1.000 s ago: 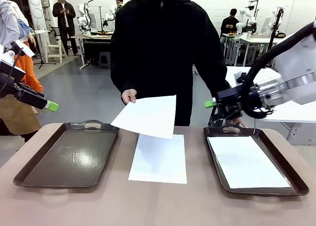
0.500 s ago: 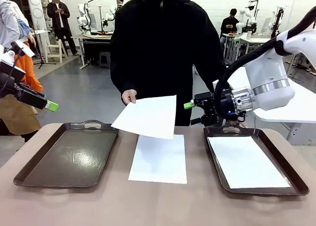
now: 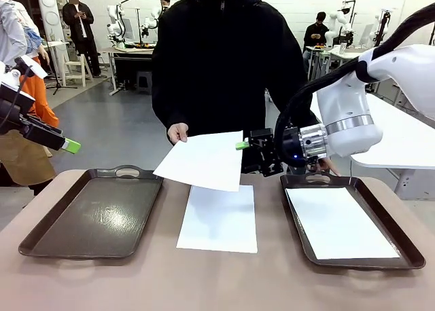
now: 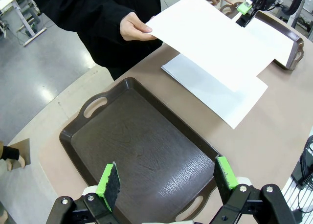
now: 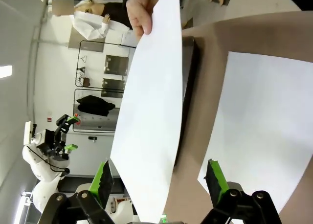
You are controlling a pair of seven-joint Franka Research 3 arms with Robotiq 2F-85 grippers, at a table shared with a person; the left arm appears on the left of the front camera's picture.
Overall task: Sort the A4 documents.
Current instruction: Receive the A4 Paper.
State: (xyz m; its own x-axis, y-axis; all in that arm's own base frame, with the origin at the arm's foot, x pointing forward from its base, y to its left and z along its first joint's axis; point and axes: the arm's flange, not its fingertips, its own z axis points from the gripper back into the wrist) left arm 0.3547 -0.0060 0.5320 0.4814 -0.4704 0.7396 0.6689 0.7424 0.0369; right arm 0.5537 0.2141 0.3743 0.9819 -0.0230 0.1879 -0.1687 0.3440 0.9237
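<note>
A4 documents [image 3: 219, 219]: one held aloft, one on table [image 3: 217, 284], one in tray [image 3: 367, 263].

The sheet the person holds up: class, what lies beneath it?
Beneath the held sheet a second white sheet lies flat on the table, between the left tray and the right tray. Its far edge is covered in the front view.

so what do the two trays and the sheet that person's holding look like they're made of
Left tray and right tray: likely moulded plastic, dark brown-grey, glossy; the empty one mirrors the light and has cut-out handles. Held sheet: thin matte white paper, held out by one corner in the person's hand. Middle sheet: seemingly the same paper, lying flat.
</note>
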